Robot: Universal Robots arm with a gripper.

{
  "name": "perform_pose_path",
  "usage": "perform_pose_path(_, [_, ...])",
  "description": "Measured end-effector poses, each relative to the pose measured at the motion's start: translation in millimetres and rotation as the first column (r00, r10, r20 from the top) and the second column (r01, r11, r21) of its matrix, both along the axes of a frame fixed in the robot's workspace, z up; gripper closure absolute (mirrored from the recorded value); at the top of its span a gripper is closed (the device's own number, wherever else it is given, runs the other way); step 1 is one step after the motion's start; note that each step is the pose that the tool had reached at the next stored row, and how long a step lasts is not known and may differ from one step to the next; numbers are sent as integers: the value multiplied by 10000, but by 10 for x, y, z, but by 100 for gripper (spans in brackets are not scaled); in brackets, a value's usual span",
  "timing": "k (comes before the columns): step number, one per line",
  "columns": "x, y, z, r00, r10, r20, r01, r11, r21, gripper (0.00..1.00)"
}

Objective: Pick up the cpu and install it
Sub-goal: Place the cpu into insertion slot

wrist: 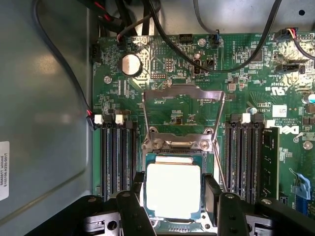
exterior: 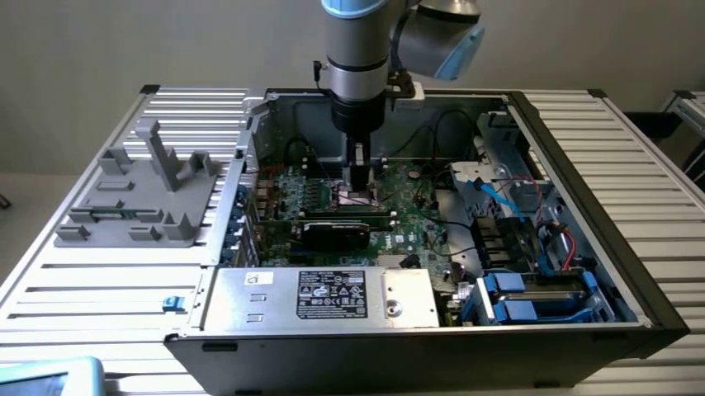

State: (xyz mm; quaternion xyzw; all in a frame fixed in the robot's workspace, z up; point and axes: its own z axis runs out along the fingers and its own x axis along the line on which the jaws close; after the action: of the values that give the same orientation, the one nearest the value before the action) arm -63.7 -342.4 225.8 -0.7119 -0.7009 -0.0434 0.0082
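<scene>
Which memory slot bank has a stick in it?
The bank away from the coin battery: a stick fills its outer slot, the other bank is empty.

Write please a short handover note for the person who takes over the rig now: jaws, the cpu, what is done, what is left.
Gripper: jaws closed on two sides of the cpu; it looks gripped.
Cpu: inside the computer case, at the socket; whether it is seated I cannot tell.
Done: cpu picked up and brought to the socket.
Left: cpu not released; the load plate stands open.
</scene>
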Motion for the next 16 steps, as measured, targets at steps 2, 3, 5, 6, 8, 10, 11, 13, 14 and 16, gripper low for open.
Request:
perform_pose_path(2, [0,-1,-6,10000,-1,-1,1,10000,-1,44])
perform_pose_path(3, [0,-1,-6,10000,-1,-2,1,10000,-1,44])
perform_pose_path(5, [0,0,-6,10000,-1,-1,1,10000,0,44])
perform_pose_path(6, [1,0,-7,10000,0,-1,0,10000,1,44])
perform_pose_path(8, [-9,1,-9,10000,0,4,0,10000,-1,44])
perform_pose_path(10, [-15,1,-10,10000,0,8,0,10000,-2,44])
perform_pose_path(11, [-21,1,-13,10000,-1,13,1,10000,-1,44])
perform_pose_path(13, [-46,1,-26,10000,-1,37,1,10000,-3,44])
perform_pose_path(14, [-59,1,-38,10000,-1,55,1,10000,-2,44])
perform_pose_path(16, [-71,1,-63,10000,-1,72,1,10000,-3,44])
